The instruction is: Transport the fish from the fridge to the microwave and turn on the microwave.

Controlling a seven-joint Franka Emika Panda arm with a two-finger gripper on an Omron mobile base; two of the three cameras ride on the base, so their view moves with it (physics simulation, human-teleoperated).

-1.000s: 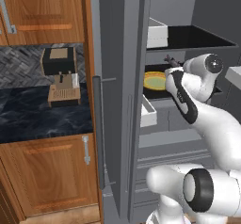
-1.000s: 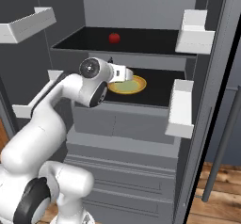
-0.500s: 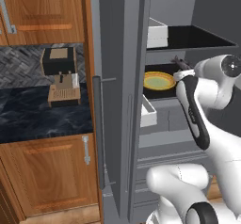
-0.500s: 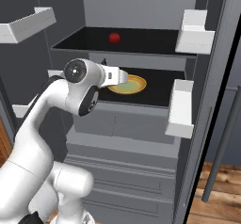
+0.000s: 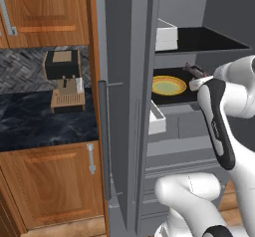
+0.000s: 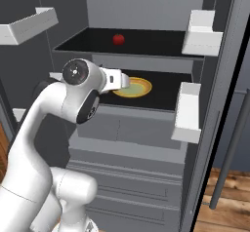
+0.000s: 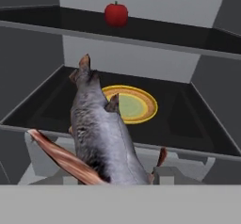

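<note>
fish: slender, grey scaly, reddish fins | plate: round, yellow, flat

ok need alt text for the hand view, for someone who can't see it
A grey fish with reddish fins fills the foreground, held at the end effector and pointing into the open fridge. Behind it a round yellow plate sits on the black middle shelf, and a red apple sits on the shelf above.
</note>
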